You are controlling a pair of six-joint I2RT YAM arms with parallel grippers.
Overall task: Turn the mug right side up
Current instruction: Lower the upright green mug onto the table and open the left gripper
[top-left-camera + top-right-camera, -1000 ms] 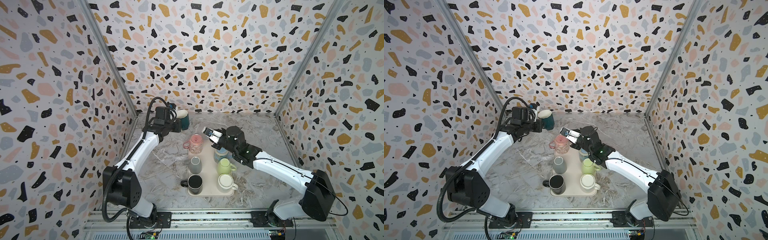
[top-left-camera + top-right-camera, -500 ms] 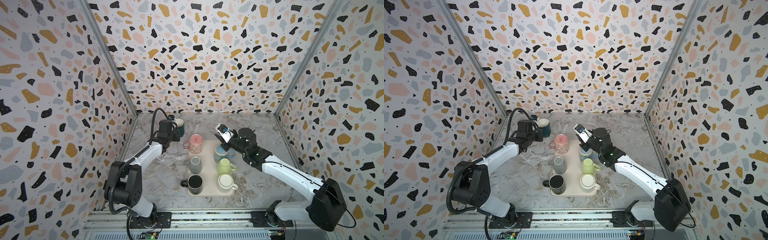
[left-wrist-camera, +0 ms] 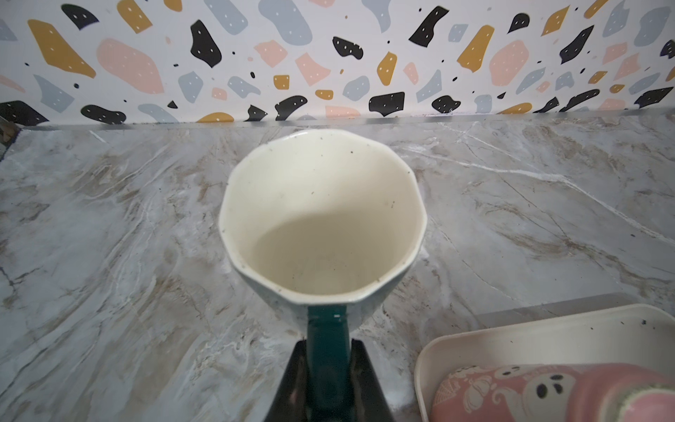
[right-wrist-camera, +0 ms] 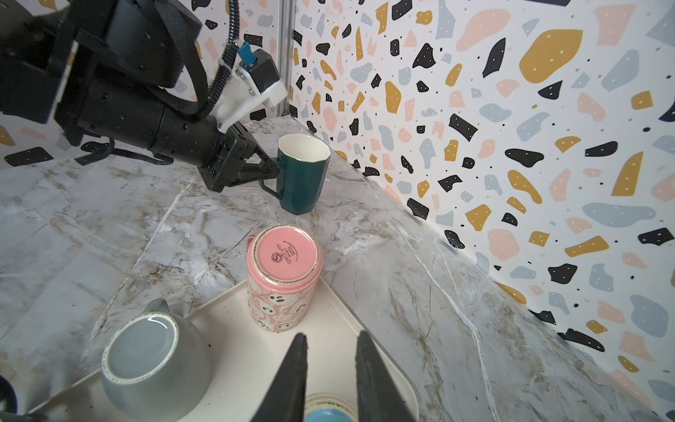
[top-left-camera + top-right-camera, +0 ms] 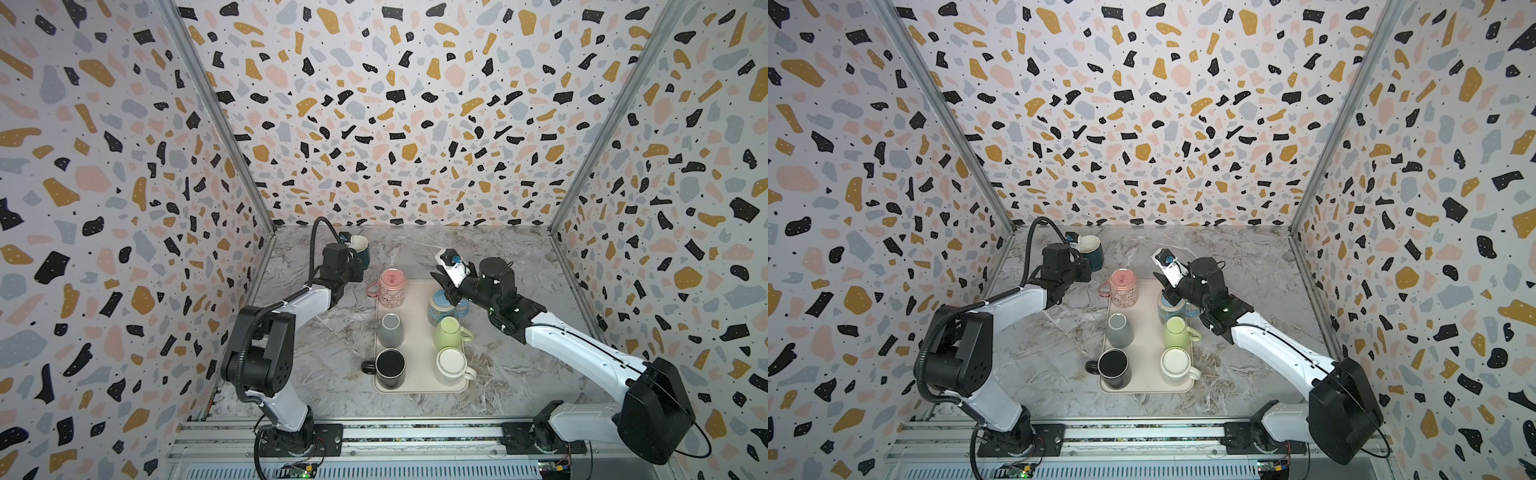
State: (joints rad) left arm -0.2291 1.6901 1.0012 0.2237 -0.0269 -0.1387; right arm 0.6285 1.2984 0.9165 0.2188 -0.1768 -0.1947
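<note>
Left hand pinched shut (tightly), right hand narrowly parted, angled downward

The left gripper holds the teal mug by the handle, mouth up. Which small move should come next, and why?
Probably lower the left gripper further, keeping hold of the handle: the teal mug is mouth up, its base seemingly still above the table, so it has to be set down before releasing its handle.
</note>
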